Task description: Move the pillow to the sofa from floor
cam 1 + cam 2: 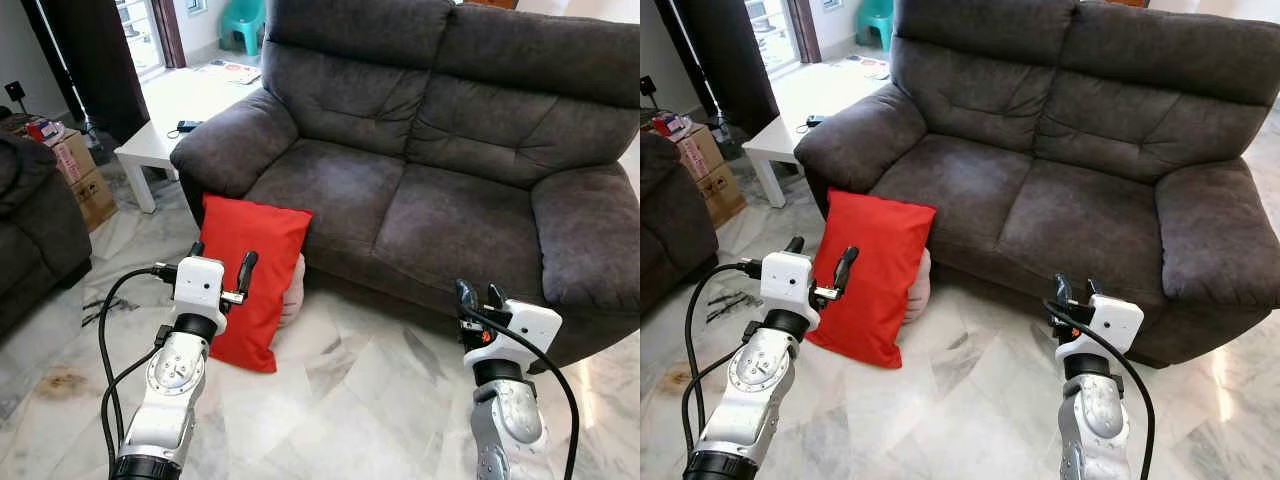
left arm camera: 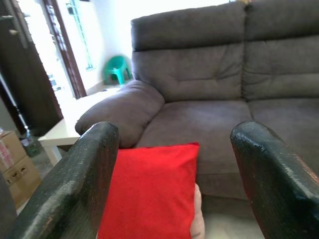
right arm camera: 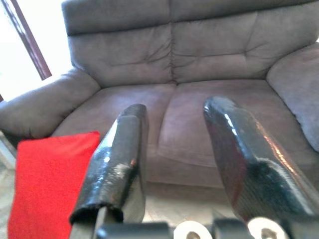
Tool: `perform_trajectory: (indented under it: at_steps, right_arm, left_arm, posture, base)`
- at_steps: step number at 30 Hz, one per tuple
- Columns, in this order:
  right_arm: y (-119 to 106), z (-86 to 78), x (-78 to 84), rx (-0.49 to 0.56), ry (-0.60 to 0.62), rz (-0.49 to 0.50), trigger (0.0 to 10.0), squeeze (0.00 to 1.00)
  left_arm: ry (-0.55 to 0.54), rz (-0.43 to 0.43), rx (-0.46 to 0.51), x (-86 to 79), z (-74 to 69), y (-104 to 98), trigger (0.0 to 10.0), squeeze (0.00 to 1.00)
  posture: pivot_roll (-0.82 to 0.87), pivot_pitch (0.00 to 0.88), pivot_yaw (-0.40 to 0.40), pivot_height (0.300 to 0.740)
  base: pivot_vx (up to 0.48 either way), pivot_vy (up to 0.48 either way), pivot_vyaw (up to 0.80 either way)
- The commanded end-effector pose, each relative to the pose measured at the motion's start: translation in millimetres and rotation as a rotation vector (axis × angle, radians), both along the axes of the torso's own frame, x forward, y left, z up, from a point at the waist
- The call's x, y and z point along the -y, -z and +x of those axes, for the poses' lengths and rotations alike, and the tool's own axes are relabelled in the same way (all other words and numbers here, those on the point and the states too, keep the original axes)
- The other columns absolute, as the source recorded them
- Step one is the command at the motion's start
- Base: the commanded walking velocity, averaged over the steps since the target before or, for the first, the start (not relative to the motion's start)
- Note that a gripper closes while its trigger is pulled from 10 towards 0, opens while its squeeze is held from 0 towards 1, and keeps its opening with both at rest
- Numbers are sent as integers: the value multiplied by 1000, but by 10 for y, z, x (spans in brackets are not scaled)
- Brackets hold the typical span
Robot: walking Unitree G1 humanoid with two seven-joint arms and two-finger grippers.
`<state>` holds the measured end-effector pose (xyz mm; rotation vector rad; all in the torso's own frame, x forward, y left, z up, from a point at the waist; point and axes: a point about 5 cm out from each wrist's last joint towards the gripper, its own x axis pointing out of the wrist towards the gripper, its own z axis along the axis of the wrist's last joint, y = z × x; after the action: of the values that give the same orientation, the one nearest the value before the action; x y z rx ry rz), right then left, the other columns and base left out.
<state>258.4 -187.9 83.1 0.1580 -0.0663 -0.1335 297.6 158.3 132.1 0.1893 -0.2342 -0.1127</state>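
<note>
A red pillow [image 1: 247, 280] stands on the marble floor, leaning against the front of the dark grey sofa [image 1: 400, 200] below its left seat; a pale cushion [image 1: 292, 290] pokes out behind it. My left gripper [image 1: 222, 262] is raised just in front of the pillow's left side, open, nothing between its fingers [image 2: 75, 184]. My right gripper [image 1: 480, 297] is held up near the sofa's right front, open and empty. The pillow [image 2: 149, 189] is seen between the left fingers, and the pillow [image 3: 47, 179] lies off to one side of the right fingers [image 3: 117, 159].
A white low table [image 1: 170, 120] stands left of the sofa arm. Cardboard boxes [image 1: 80, 170] and another dark sofa [image 1: 30, 220] sit at the far left. A teal plastic chair [image 1: 243, 20] is at the back. Marble floor [image 1: 370, 400] lies open before the sofa.
</note>
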Motion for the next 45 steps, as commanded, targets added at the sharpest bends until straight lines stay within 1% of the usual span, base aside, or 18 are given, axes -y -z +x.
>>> perform_trajectory:
  at_steps: [1, 12, 18, 25, 27, 28, 30, 31, 32, 33, 34, 35, 38, 40, 42, 43, 44, 45]
  right_arm:
    - [18, 22, -79, -16, -26, 9, 10000, 0]
    - [-3, 91, -87, -13, -38, 21, 10000, 0]
    - [19, 92, -90, -23, -44, 23, 10000, 0]
    - [71, 110, -93, -47, -47, 42, 10000, 0]
    - [135, 137, -56, -73, -39, 65, 10000, 0]
    - [135, 137, -56, -73, -39, 65, 10000, 0]
    - [268, 155, -21, -126, -43, 74, 10000, 0]
    - [268, 155, -21, -126, -43, 74, 10000, 0]
    - [316, 158, -12, -145, -44, 82, 10000, 0]
    - [476, 149, 21, -216, -46, 71, 10000, 0]
    - [476, 149, 21, -216, -46, 71, 10000, 0]
    - [642, 123, 82, -293, -23, 89, 10000, 0]
    - [855, 46, 159, -406, 12, 120, 10000, 0]
    - [996, -33, 169, -485, 16, 147, 10000, 0]
    - [1126, -126, 157, -571, 6, 132, 10000, 0]
    - [1204, -200, 146, -621, -1, 129, 10000, 0]
    - [1322, -323, 123, -703, -17, 122, 10000, 0]
    - [1376, -383, 105, -741, -29, 120, 10000, 0]
  left_arm:
    - [-4, 0, -24, -40, -5, 26, 10000, 0]
    - [-3, 11, -33, -35, 20, 30, 10000, 0]
    - [-7, 10, -39, -40, 22, 40, 10000, 0]
    - [-26, -32, -75, -70, 30, 97, 10000, 0]
    - [-45, -93, -123, -106, 47, 196, 10000, 0]
    - [-45, -93, -123, -106, 47, 196, 10000, 0]
    - [-70, -131, -210, -171, 66, 377, 10000, 0]
    - [-70, -131, -210, -171, 66, 377, 10000, 0]
    - [-72, -139, -240, -185, 69, 435, 10000, 0]
    - [-70, -104, -303, -216, 66, 587, 10000, 0]
    - [-70, -104, -303, -216, 66, 587, 10000, 0]
    - [-74, -86, -375, -254, 50, 748, 10000, 0]
    - [-88, -87, -487, -314, -6, 977, 10000, 0]
    - [-111, -61, -568, -376, -78, 1134, 10000, 0]
    - [-150, -45, -645, -451, -162, 1270, 10000, 0]
    - [-157, -46, -667, -472, -207, 1321, 10000, 0]
    - [-163, -42, -701, -492, -278, 1397, 10000, 0]
    - [-166, -37, -721, -502, -317, 1440, 10000, 0]
  posture:
    - [-20, 0, -48, 740]
    - [-19, 0, -47, 740]
    - [-13, 0, -52, 740]
    - [-12, 0, -56, 740]
    - [-15, 0, -57, 740]
    - [-15, 0, -57, 740]
    - [-18, 0, -59, 740]
    - [-18, 0, -59, 740]
    - [-18, 0, -59, 740]
    - [-18, 0, -59, 740]
    - [-18, 0, -59, 740]
    - [-19, 0, -57, 740]
    - [-18, 0, -54, 740]
    - [-23, 0, -47, 740]
    - [-37, 0, -42, 740]
    - [-37, 0, -41, 740]
    - [-24, 0, -43, 740]
    - [-24, 0, -43, 740]
  base:
    - [0, 0, 800]
    - [0, 0, 753]
    - [0, 0, 574]
    - [0, 0, 204]
    - [0, 0, 0]
    - [0, 0, 0]
    - [0, 0, 0]
    - [0, 0, 0]
    - [0, 0, 0]
    - [0, 0, 0]
    - [0, 0, 0]
    - [0, 0, 0]
    - [0, 0, 0]
    - [0, 0, 0]
    - [0, 0, 0]
    - [0, 0, 0]
    - [0, 0, 0]
    - [0, 0, 0]
